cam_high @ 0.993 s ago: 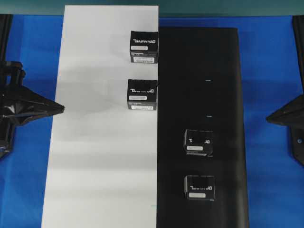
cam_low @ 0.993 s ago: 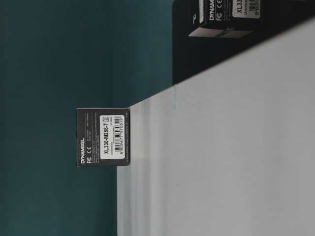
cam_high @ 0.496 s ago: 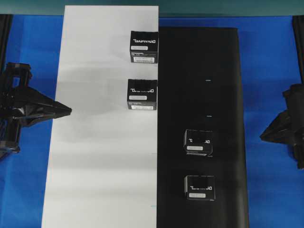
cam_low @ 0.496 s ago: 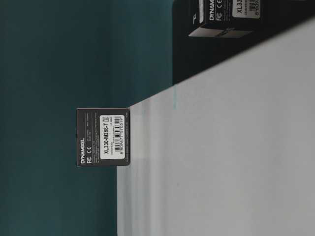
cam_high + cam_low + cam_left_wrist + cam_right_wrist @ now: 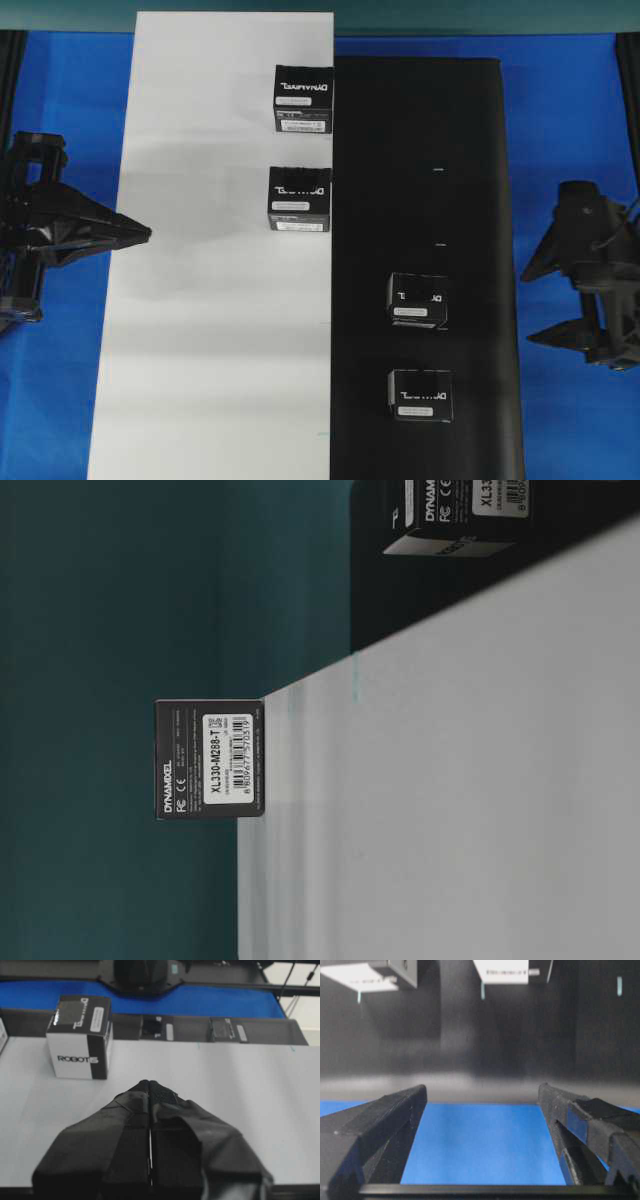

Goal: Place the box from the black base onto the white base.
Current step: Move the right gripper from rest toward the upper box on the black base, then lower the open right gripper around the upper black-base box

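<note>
While the right fingers [image 5: 548, 300] stand spread wide over the blue tabletop [image 5: 575, 130], just off the outer edge of the black base [image 5: 470, 150], they hold and touch nothing; in the right wrist view only bare blue surface lies between the two fingertips [image 5: 415, 1097], with the edge of the black sheet just ahead of them. Beyond that edge, farther out across the sheet, sit two boxes: the box [image 5: 418, 300] nearly in line with the fingers and the other box [image 5: 420, 394] a little to one side of them, both well apart from the tips and flat on the black base. Nothing stands between the right fingers and these two boxes.

On the opposite side, the left fingers [image 5: 143, 233] are pressed together with no gap, empty, their joined tip reaching just over the outer edge of the white base [image 5: 200, 350]. Ahead of them and slightly off to one side a third box [image 5: 299, 199] stands on the white base near its seam with the black sheet, well apart from the tip. A fourth box [image 5: 303, 98] stands farther along the same seam, also on white. The table-level view shows one box end-on [image 5: 210, 758], upright at the board's edge.
</note>
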`<control>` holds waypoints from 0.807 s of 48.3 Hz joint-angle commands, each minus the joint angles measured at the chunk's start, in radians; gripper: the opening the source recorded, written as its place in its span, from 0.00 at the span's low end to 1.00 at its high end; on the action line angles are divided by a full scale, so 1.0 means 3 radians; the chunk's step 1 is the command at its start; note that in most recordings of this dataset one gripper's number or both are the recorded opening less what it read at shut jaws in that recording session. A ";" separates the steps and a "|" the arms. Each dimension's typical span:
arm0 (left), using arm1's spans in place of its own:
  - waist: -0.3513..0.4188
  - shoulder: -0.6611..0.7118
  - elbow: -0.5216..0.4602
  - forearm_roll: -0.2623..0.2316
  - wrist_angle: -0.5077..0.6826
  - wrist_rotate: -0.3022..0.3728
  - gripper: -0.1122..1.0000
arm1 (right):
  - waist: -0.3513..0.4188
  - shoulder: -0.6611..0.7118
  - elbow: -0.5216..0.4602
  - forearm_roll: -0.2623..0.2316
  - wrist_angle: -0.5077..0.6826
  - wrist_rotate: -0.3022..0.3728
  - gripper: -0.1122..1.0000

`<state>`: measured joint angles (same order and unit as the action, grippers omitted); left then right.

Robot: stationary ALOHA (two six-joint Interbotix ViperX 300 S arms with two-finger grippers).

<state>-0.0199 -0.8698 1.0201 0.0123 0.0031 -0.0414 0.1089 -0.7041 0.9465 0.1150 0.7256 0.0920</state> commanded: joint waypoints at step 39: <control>-0.0020 0.0010 -0.0087 0.0010 -0.0015 -0.0010 0.05 | -0.0082 0.1421 -0.0680 -0.0286 -0.0128 0.0000 1.00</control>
<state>-0.0199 -0.8698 1.0201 0.0123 0.0031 -0.0445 0.0966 -0.2976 0.7532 0.0322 0.6980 0.0936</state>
